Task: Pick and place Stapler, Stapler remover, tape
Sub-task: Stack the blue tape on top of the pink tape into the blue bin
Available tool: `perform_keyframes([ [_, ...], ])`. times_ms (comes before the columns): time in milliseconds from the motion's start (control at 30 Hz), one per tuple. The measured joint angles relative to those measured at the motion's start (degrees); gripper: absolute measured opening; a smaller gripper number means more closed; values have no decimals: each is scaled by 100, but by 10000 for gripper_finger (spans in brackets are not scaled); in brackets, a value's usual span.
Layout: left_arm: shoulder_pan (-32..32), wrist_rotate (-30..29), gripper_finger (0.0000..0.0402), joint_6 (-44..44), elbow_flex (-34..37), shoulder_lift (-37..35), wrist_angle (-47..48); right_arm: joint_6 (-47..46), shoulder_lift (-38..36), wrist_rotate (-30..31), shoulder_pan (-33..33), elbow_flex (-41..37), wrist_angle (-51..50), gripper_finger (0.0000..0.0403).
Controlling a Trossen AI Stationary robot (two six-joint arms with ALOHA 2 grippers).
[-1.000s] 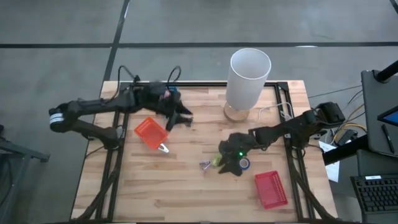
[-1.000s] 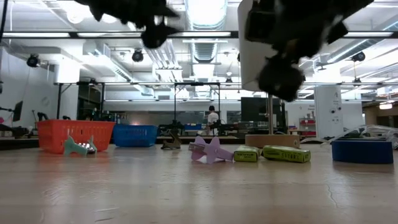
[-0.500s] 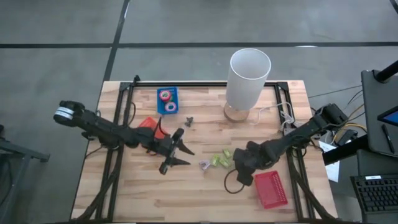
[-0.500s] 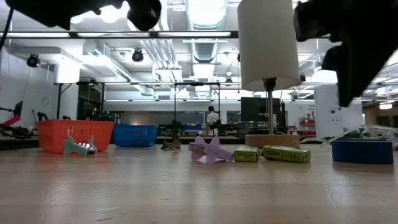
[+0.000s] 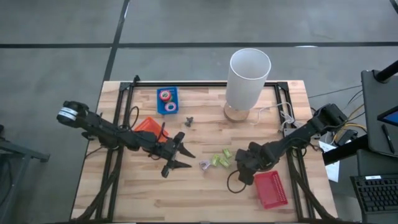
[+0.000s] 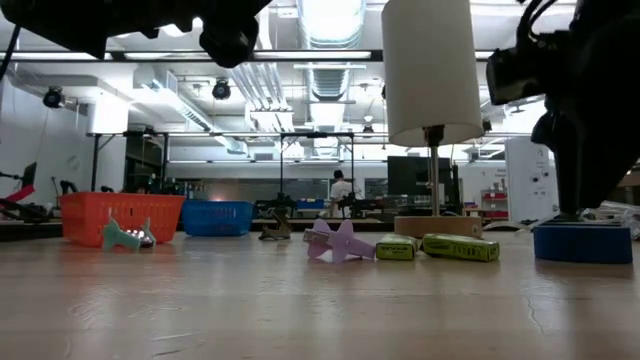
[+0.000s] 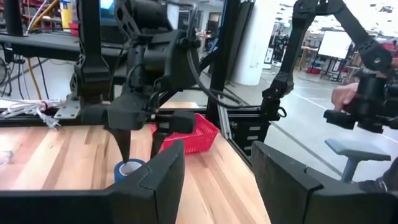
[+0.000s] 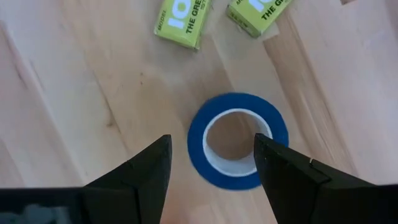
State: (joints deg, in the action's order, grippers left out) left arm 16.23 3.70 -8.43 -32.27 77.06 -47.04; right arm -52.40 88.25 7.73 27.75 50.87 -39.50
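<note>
Blue tape roll (image 8: 237,140) lies flat on the wood surface (image 5: 193,193), directly under the right gripper (image 8: 211,163), whose fingers (image 8: 138,167) are spread apart and empty, one on each side of the ring. Three yellow-green packs (image 8: 183,20) sit just beside it. Red basket (image 5: 271,189) is near that gripper (to its right). Left gripper (image 5: 181,158) hovers mid-table, fingers released, near the orange basket (image 5: 147,126). Blue tray (image 5: 167,100) holds two more rolls.

In the high view, two tape rolls (image 5: 166,101) lie in a tray (image 5: 175,92) at upper centre-left; three small boxes (image 5: 219,158) lie centre, left of a basket (image 5: 271,188).
</note>
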Motion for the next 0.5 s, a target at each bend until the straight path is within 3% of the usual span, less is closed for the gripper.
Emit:
perform_keyframes([
  [267, 0, -22, 188, 90, 0, 0, -96, 133, 0, 17, 0, -530, 981, 219],
  [500, 0, -24, 188, 82, 0, 0, -97, -5, 2, 280, 0, -609, 1029, 217],
])
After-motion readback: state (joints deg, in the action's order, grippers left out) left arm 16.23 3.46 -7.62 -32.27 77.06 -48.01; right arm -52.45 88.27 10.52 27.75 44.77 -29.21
